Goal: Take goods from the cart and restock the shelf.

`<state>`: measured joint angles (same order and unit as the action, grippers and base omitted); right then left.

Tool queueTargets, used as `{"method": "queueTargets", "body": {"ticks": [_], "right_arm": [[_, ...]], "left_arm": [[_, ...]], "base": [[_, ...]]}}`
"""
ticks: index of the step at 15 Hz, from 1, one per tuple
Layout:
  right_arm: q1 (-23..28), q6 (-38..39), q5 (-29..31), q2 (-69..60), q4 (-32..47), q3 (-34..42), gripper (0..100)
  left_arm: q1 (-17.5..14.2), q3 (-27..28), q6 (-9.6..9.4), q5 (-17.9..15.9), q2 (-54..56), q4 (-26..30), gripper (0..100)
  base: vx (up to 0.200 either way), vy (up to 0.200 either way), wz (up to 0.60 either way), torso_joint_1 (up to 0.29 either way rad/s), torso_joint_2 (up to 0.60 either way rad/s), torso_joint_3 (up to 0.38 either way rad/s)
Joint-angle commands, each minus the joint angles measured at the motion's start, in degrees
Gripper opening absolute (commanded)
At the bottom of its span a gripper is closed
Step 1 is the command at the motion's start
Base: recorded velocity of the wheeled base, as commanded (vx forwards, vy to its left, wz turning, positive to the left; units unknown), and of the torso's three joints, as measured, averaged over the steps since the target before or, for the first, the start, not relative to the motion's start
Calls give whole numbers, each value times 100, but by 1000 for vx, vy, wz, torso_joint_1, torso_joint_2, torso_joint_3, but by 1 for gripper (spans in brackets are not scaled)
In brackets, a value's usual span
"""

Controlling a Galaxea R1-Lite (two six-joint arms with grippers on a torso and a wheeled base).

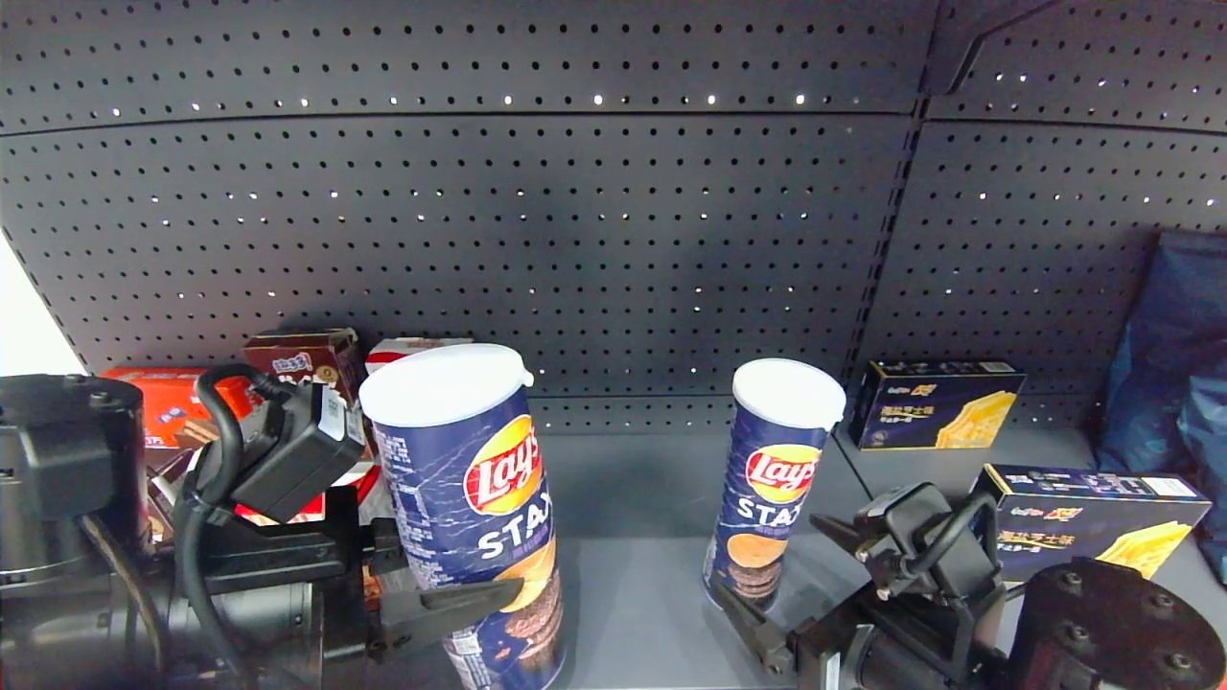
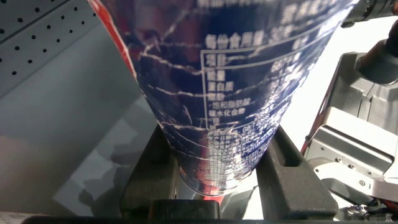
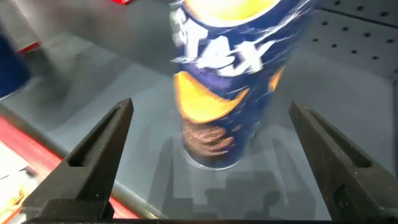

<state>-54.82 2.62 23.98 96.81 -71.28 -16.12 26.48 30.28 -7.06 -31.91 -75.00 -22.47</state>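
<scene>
Left gripper (image 2: 216,143) clamped on the lower body of a blue chip can (image 1: 470,479), held upright, left of the standing can (image 1: 772,479) | right gripper (image 3: 211,109) spread wide, just before the standing can, apart from it | standing can upright on the shelf (image 1: 633,565)

Two blue chip cans, the left can (image 1: 470,498) and the right can (image 1: 775,479), two dark flat boxes (image 1: 935,404) (image 1: 1088,522) right of the right can, three reddish boxes (image 1: 163,402) (image 1: 307,362) (image 1: 412,343) (partly hidden) far to its left, one blue bag (image 1: 1174,383) farthest to its right.
</scene>
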Motion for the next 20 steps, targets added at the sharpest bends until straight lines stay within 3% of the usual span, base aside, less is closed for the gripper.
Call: {"method": "queueTargets", "body": {"ticks": [1, 7, 19, 20], "right_arm": [[138, 10, -42, 14, 0, -50, 100], [604, -7, -552, 409, -264, -260, 100], [850, -60, -1088, 1446, -1512, -234, 100], [859, -60, -1141, 1446, -1521, -225, 0]], "left_arm": [[-2, 4, 3, 1, 3, -3, 0], [-2, -5, 3, 1, 3, -3, 0], [-64, -5, -6, -8, 11, -3, 0], [-64, -5, -6, -8, 11, -3, 0]], "base": [[0, 0, 0, 0, 0, 0], [0, 0, 0, 0, 0, 0], [0, 0, 0, 0, 0, 0], [0, 0, 0, 0, 0, 0]]}}
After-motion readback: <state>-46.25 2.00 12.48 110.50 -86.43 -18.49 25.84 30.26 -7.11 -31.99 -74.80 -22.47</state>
